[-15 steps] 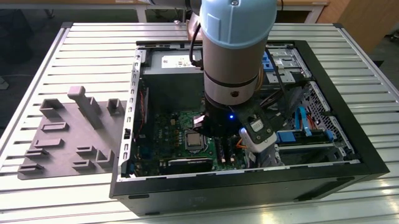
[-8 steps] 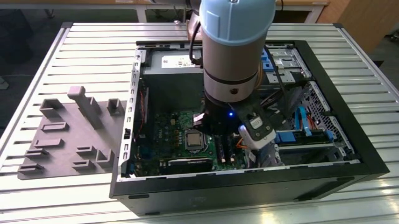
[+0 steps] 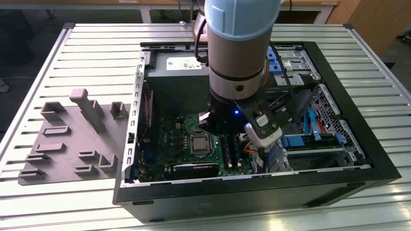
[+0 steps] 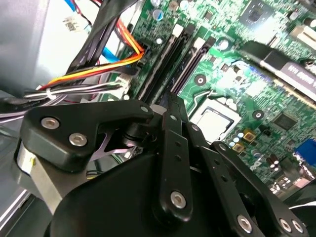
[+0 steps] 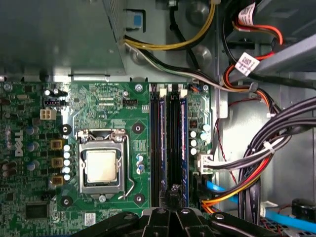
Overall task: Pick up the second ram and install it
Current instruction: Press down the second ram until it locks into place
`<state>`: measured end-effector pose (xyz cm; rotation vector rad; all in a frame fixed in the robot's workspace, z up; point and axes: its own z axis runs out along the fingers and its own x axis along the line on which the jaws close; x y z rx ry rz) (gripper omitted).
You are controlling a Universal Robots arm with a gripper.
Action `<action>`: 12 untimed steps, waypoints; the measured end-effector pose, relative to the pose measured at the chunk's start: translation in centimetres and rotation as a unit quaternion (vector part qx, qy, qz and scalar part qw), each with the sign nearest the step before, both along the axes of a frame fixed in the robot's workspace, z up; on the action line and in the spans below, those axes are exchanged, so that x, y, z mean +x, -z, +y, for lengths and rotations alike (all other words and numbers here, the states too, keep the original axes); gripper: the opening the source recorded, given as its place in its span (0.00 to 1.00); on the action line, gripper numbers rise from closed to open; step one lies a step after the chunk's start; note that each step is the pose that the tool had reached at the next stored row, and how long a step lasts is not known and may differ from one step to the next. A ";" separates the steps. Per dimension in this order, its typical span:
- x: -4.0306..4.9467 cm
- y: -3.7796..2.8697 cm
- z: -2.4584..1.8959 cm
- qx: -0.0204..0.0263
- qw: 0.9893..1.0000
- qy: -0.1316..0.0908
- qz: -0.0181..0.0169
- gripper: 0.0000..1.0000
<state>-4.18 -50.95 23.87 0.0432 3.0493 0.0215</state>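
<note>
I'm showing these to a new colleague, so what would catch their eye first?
The robot arm plunging into the open computer case, its hand low over the green motherboard. Next, the silver processor beside the long memory slots, and the grey moulded tray at the exterior view's left.

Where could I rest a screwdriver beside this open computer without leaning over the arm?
The ribbed table is bare behind the grey tray, between it and the table's far edge, and in a strip along the near edge in front of the computer case. Inside the case it is crowded: the arm hangs over the motherboard, with cable bundles alongside.
</note>
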 end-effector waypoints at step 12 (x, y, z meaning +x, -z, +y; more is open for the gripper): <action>0.01 0.01 1.35 0.000 1.000 0.000 0.000 0.11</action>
